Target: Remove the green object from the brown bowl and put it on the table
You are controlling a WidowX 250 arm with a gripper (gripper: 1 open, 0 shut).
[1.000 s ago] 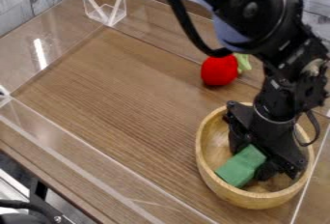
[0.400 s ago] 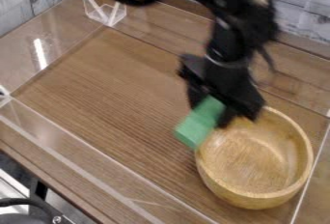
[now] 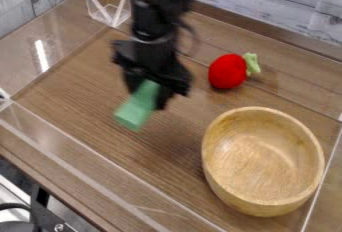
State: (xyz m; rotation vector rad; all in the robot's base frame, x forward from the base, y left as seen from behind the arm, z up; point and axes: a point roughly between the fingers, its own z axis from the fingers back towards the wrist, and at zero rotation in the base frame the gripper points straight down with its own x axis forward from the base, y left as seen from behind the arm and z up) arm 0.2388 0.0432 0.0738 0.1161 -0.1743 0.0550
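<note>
With its jaws pinching the green object (image 3: 138, 108), the gripper (image 3: 147, 88) hangs over the counter (image 3: 80, 76), well left of the brown bowl (image 3: 265, 160), the red strawberry toy (image 3: 230, 70) farther right.

The gripper (image 3: 147, 88) holds the green object (image 3: 138, 107) above the table (image 3: 80, 86), left of the brown bowl (image 3: 265, 161).

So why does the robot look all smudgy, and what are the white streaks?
In the camera view, the gripper and the green object are smeared by motion blur; the brown bowl looks sharper; white glare streaks the clear acrylic wall.
</note>
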